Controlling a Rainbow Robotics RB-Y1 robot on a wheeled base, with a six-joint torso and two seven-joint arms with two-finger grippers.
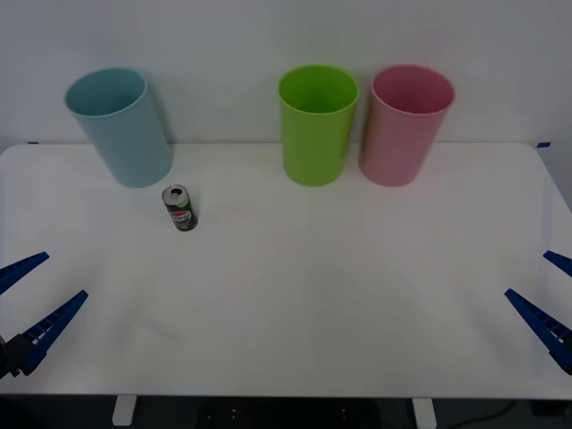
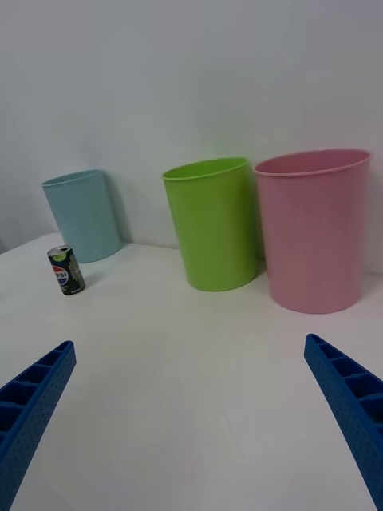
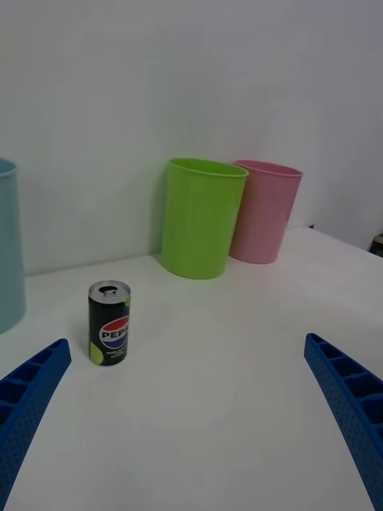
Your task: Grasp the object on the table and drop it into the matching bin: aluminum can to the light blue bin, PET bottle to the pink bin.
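Observation:
A small dark aluminum can [image 1: 180, 207] with a silver top stands upright on the white table [image 1: 295, 304], just in front of the light blue bin [image 1: 120, 126] at the back left. The pink bin [image 1: 406, 124] stands at the back right. My left gripper [image 1: 34, 299] hangs open at the table's front left corner, well short of the can [image 3: 109, 322]. My right gripper [image 1: 547, 299] is open at the front right edge, far from the can [image 2: 66, 270]. From the right wrist the pink bin [image 2: 314, 228] is near and the light blue bin [image 2: 83, 214] far.
A lime green bin [image 1: 316, 123] stands just left of the pink bin at the back, also seen as the green bin [image 3: 200, 216] from the left wrist. A white wall rises behind the bins.

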